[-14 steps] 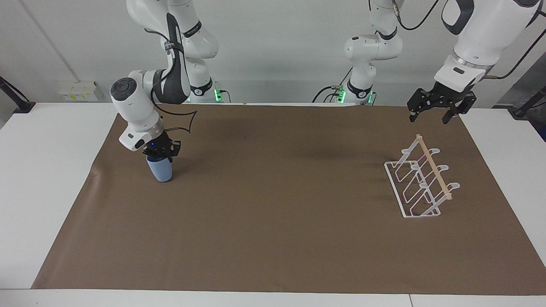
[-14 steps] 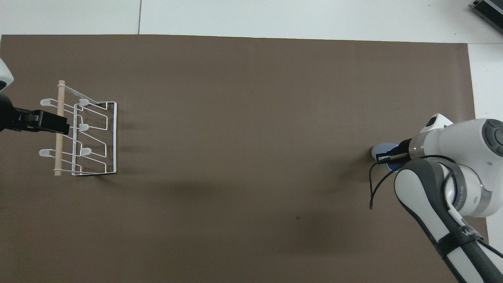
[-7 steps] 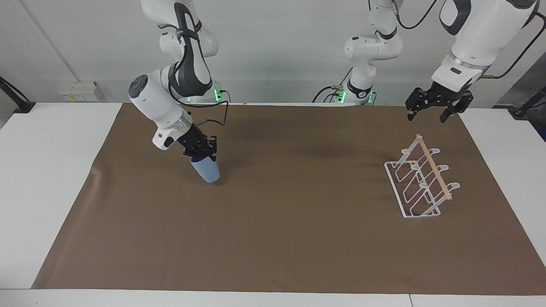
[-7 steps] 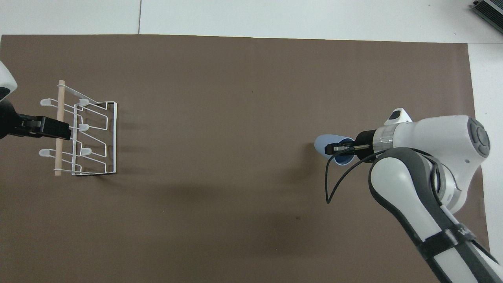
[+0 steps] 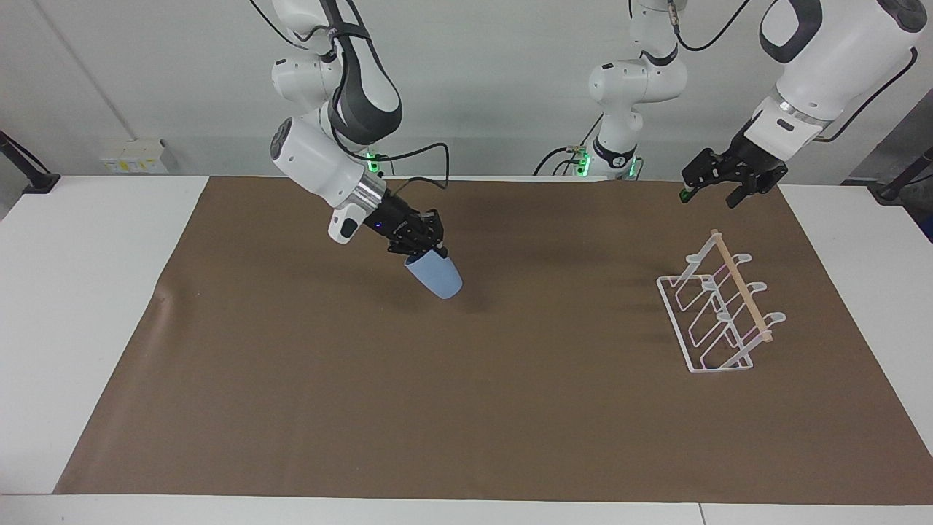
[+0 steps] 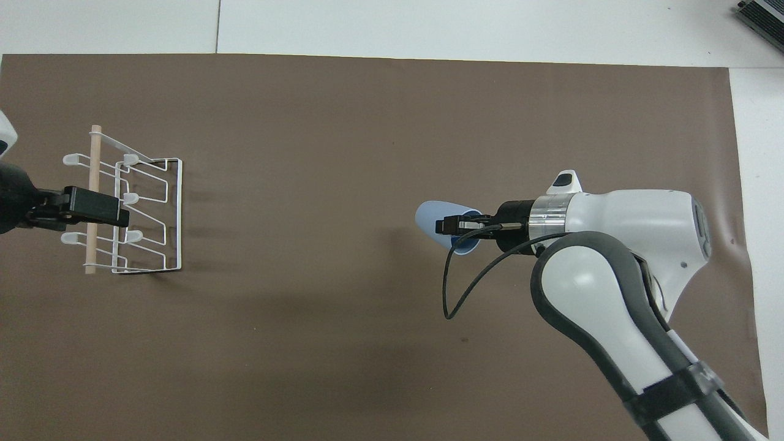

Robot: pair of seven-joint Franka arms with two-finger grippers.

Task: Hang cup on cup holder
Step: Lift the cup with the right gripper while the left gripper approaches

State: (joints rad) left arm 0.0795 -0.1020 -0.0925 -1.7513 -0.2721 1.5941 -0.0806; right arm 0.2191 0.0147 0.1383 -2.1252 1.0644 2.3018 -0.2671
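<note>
Right gripper [image 5: 421,248] grips the cup [image 5: 436,277] by its rim, tilted, above the brown mat [image 5: 466,408], frame centre. Left gripper [image 5: 718,186], fingers spread, hovers above the cup holder [image 5: 721,313], right of frame.

You have the cup [image 5: 435,276] held tilted in the right gripper [image 5: 421,246] over the middle of the mat [image 5: 466,408], centre of the facing frame. The cup holder [image 5: 718,313] stands at that frame's right, toward the left arm's end, with the left gripper [image 5: 718,191] raised above it.
</note>
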